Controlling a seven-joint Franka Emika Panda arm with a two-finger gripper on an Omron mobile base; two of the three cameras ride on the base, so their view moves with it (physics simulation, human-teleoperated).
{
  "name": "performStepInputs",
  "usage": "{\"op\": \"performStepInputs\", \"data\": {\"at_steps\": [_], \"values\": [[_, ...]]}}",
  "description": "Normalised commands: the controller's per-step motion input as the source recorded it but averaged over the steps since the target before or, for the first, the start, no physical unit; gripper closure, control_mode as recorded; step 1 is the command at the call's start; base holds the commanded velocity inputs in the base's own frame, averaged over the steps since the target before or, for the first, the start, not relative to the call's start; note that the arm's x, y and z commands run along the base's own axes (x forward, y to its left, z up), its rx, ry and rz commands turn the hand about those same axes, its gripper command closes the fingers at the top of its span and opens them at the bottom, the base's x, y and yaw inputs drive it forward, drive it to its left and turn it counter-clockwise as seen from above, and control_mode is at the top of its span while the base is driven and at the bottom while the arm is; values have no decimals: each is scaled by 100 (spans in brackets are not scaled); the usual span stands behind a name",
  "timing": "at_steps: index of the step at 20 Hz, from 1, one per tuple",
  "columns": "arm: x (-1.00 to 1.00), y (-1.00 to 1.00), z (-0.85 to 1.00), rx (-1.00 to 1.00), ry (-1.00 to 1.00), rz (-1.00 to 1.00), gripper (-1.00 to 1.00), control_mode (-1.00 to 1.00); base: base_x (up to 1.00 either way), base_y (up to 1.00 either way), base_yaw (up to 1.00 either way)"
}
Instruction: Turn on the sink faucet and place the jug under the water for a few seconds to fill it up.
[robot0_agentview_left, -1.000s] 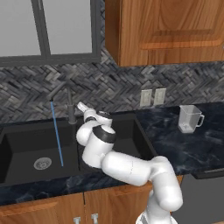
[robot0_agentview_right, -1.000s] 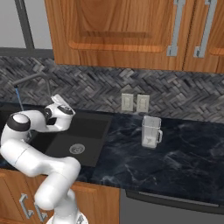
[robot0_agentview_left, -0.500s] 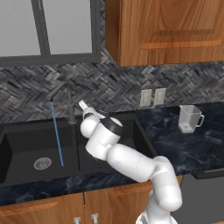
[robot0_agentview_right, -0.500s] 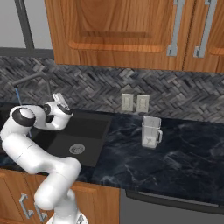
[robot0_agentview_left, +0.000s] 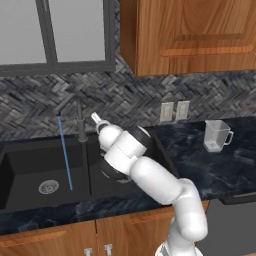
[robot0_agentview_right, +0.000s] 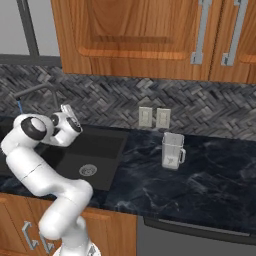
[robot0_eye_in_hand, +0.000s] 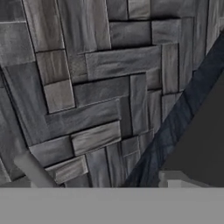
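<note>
The dark grey sink faucet (robot0_agentview_left: 80, 122) (robot0_agentview_right: 39, 90) stands behind the black double-basin sink (robot0_agentview_left: 20, 165) (robot0_agentview_right: 107, 150). The water (robot0_agentview_left: 64, 152) (robot0_agentview_right: 19, 106) runs as a thin blue line into the left basin. My gripper (robot0_agentview_left: 94, 118) (robot0_agentview_right: 67, 110) (robot0_eye_in_hand: 104, 183) hovers just right of the faucet stem, pointing at the backsplash. It is open, fingertips (robot0_eye_in_hand: 175, 178) wide apart with nothing between them. The clear jug (robot0_agentview_left: 216, 136) (robot0_agentview_right: 171, 150) stands upright on the dark counter, far to the right of the sink and of my gripper.
A herringbone tile backsplash (robot0_eye_in_hand: 100, 87) rises close behind the faucet. Two wall outlets (robot0_agentview_left: 175, 110) (robot0_agentview_right: 153, 118) sit between sink and jug. Wooden cabinets (robot0_agentview_left: 190, 35) hang above the marble counter (robot0_agentview_left: 185, 145), and a window (robot0_agentview_left: 55, 30) is over the sink.
My hand has crept slightly up and left beside the faucet while the arm's upper joint rolled to the right. Water keeps running and the jug has not moved.
</note>
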Motion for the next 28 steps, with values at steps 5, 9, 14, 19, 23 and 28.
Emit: {"op": "performStepInputs", "data": {"at_steps": [5, 9, 14, 19, 23, 28], "values": [[-48, -38, 66, 0, 0, 0, -100, -100, 0, 0, 0], [-53, -30, 93, 0, 0, -2, -100, -100, 0, 0, 0], [-50, -42, 76, 0, 0, -1, -100, -100, 0, 0, 0], [-82, -46, 11, 0, 0, 0, -100, -100, 0, 0, 0], [-97, -59, 68, 0, -1, 0, -100, -100, 0, 0, 0], [-63, -45, 100, 0, -1, 0, -100, -100, 0, 0, 0]]}}
